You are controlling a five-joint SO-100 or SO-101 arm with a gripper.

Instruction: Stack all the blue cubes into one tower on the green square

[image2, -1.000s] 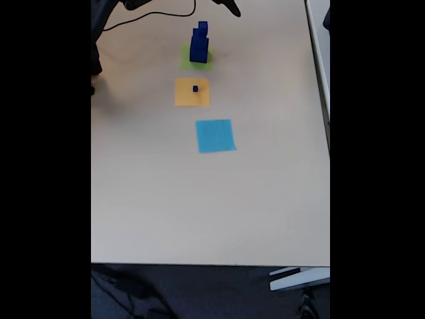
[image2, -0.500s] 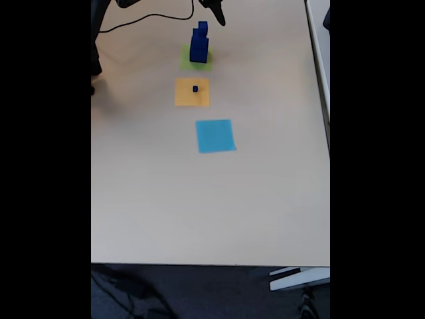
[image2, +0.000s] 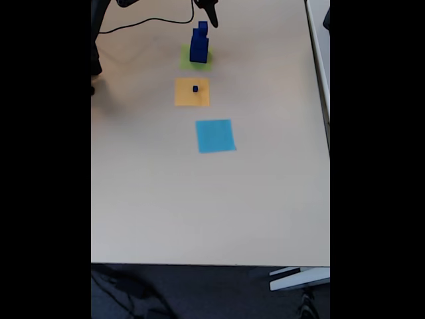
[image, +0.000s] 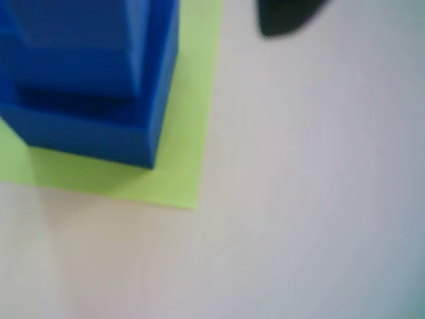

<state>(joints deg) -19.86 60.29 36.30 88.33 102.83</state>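
A tower of blue cubes (image2: 198, 45) stands on the green square (image2: 206, 64) at the far end of the table, largest at the bottom. A tiny blue cube (image2: 195, 88) sits alone on the orange square (image2: 182, 96). My gripper (image2: 212, 16) is a dark shape just above and right of the tower's top, and its jaw opening is unclear. In the wrist view the tower's lower blue cubes (image: 86, 80) loom at upper left on the green square (image: 179, 173). A dark fingertip (image: 285, 16) pokes in at the top right, with nothing visibly held.
A flat light blue square (image2: 215, 135) lies nearer than the orange one. A black cable (image2: 146, 22) runs along the far left of the table. The near table edge (image2: 199, 264) crosses the lower part of the fixed view.
The gripper has swung left and slightly down, from right of the tower to close beside its top. The cubes and paper squares have not moved.
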